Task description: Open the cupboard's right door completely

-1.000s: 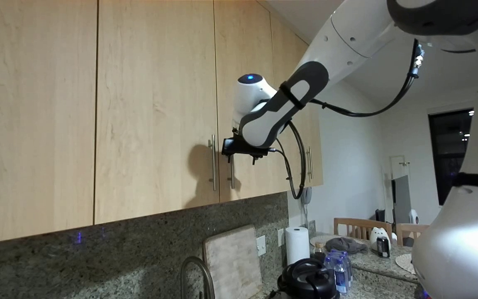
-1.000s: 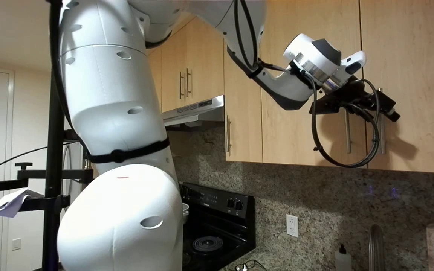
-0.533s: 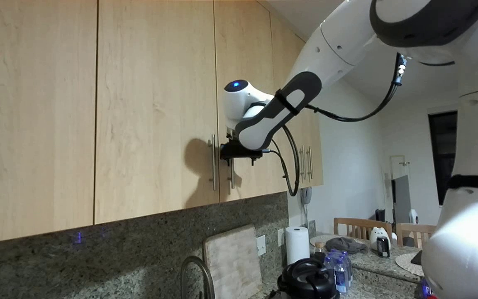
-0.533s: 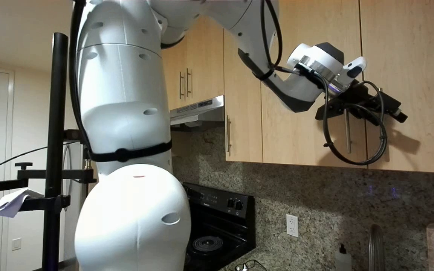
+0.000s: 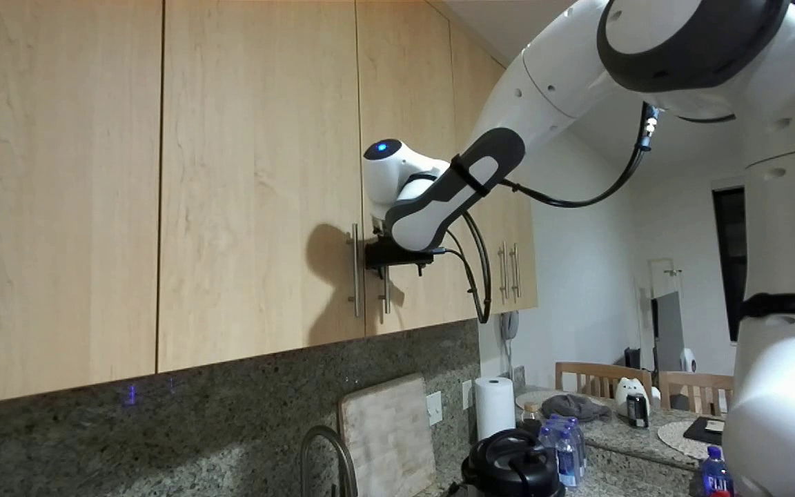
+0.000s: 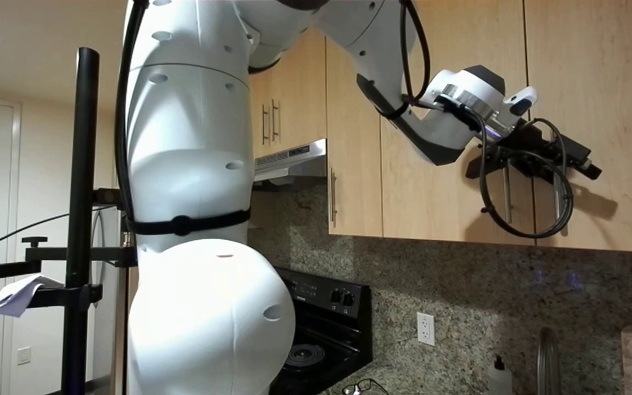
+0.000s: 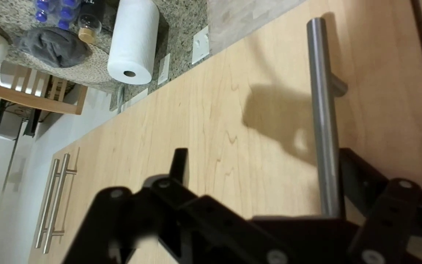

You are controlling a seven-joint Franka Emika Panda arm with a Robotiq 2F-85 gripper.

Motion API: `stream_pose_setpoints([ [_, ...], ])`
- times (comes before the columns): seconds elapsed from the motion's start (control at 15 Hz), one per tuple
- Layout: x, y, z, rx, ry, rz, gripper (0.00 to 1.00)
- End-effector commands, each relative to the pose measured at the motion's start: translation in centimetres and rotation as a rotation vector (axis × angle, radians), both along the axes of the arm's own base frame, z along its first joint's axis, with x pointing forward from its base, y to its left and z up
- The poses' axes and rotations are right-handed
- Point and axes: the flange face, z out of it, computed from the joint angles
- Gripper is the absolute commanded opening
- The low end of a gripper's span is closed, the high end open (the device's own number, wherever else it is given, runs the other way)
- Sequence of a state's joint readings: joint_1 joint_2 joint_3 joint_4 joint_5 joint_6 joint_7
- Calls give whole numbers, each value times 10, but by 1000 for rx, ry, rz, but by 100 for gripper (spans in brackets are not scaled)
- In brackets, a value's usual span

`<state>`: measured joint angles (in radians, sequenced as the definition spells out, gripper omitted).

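Note:
The right door [image 5: 408,90] of the pale maple cupboard [image 5: 259,159] is closed and also shows in the wrist view [image 7: 211,121]. Its silver bar handle [image 7: 322,113] is low at its left edge, partly hidden by my arm in both exterior views. In the wrist view my gripper [image 7: 263,161] is open around the lower part of the handle. The handle stands between the fingers, right beside the right finger [image 7: 361,179]; I cannot tell whether they touch. The left finger [image 7: 179,165] is well apart from it. The exterior views mostly hide the fingers.
The wider door's handle [image 5: 355,269] is just left of the gripper. Cables [image 6: 483,181] loop below the wrist. Further handles [image 7: 55,205] are on the doors beyond. Below are a faucet [image 5: 328,442], a cutting board [image 5: 387,435], paper towels [image 5: 494,407] and a black pot [image 5: 511,462].
The arm has moved toward the right door's handle: wrist and gripper shifted left and slightly down in an exterior view, rightward and down against the doors seen from elsewhere. The doors stay closed.

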<state>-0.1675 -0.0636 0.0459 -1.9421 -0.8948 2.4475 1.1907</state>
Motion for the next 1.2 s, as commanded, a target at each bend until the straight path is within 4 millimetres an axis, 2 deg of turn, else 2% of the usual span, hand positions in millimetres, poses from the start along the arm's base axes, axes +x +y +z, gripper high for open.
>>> stream_pose_setpoints([
  [0.0,16,-17,-3,-30,9,-64,100],
  [0.47,13,-23,-2,-39,10,-92,100],
  [0.8,-5,-36,1,11,26,-172,100],
  [1.13,-15,-38,-1,34,15,-221,100],
])
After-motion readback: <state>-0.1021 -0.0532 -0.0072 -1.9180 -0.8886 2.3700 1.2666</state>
